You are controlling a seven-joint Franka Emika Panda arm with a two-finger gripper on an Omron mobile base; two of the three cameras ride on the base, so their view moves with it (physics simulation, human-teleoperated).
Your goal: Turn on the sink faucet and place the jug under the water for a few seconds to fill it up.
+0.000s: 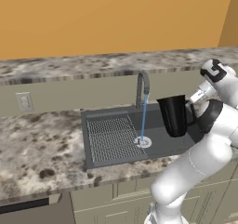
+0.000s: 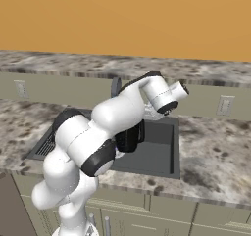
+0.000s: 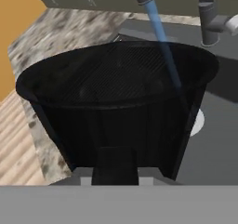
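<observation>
The black jug (image 1: 174, 115) hangs upright over the right part of the dark sink (image 1: 160, 141), with my gripper (image 1: 191, 108) shut on its handle from the right. The sink faucet (image 1: 142, 86) stands at the basin's back edge. A thin blue stream of water (image 1: 144, 118) falls from it to the silver drain (image 1: 143, 142), just left of the jug and outside it. In the hand view the jug's wide rim (image 3: 116, 69) lies close in front, and the water (image 3: 160, 32) runs down behind its far edge. My arm hides most of the jug (image 2: 128, 139) in the right base view.
The ribbed drainboard (image 1: 110, 137) takes up the sink's left half. Speckled stone counter (image 1: 42, 148) runs on both sides, backed by a low grey wall with an outlet (image 1: 24, 101). Cabinet fronts (image 1: 116, 195) stand below the counter edge.
</observation>
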